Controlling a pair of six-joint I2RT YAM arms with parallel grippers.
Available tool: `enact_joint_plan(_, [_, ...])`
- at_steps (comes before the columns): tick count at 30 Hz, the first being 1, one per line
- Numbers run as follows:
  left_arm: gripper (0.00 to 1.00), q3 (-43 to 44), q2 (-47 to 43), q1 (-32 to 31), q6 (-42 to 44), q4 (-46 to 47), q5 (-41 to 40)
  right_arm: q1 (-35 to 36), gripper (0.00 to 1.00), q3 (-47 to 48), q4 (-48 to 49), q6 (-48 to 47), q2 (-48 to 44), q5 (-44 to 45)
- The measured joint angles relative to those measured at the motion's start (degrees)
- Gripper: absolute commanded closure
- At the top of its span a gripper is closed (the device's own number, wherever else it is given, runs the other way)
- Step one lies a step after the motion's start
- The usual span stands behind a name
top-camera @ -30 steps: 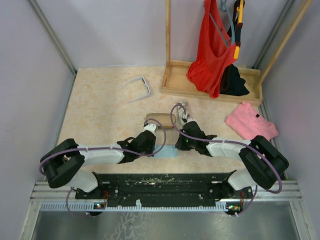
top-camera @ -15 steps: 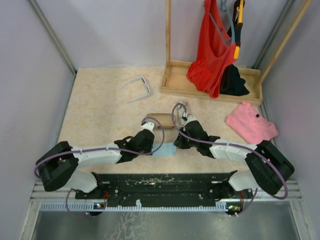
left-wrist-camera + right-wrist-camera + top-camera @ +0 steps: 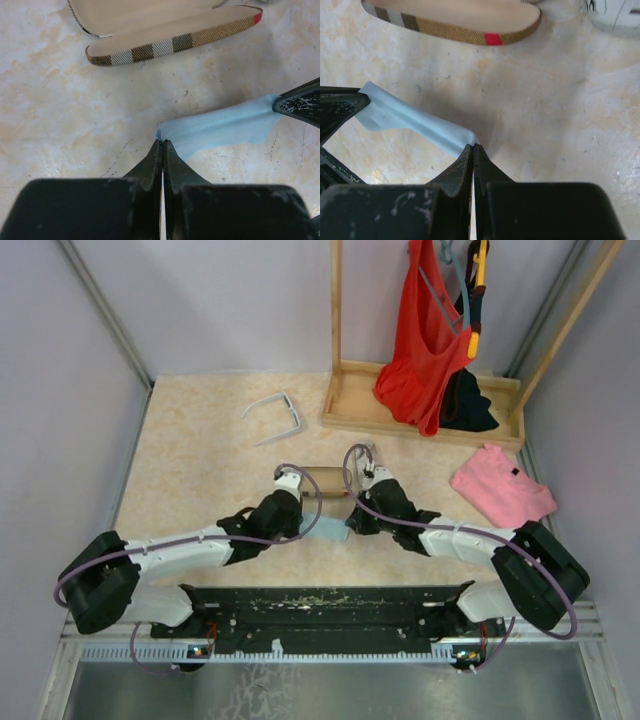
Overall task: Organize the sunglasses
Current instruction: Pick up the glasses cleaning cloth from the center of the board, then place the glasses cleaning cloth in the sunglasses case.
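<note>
Beige marbled tabletop [image 3: 200,480], mid-frame: the left gripper [image 3: 162,146] and right gripper [image 3: 472,149], each clenched on one end of the single light blue cloth [image 3: 220,127], have drawn it up-frame in the past second toward the one open striped case [image 3: 165,45], likely lining it first. One pair of white-framed sunglasses [image 3: 275,415] waits untouched, upper left of centre; no second pair can be made out.

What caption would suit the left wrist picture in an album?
Left gripper pinching one end of a light blue cloth, open plaid case beyond.
</note>
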Motion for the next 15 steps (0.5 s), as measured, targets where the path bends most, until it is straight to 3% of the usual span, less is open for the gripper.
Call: enact_joint_plan(15, [0.99,5.2,0.9,4.7,7.7,5.1,1.3,-0.2,1.0,12.8,-0.2,-3.7,3.4,5.9])
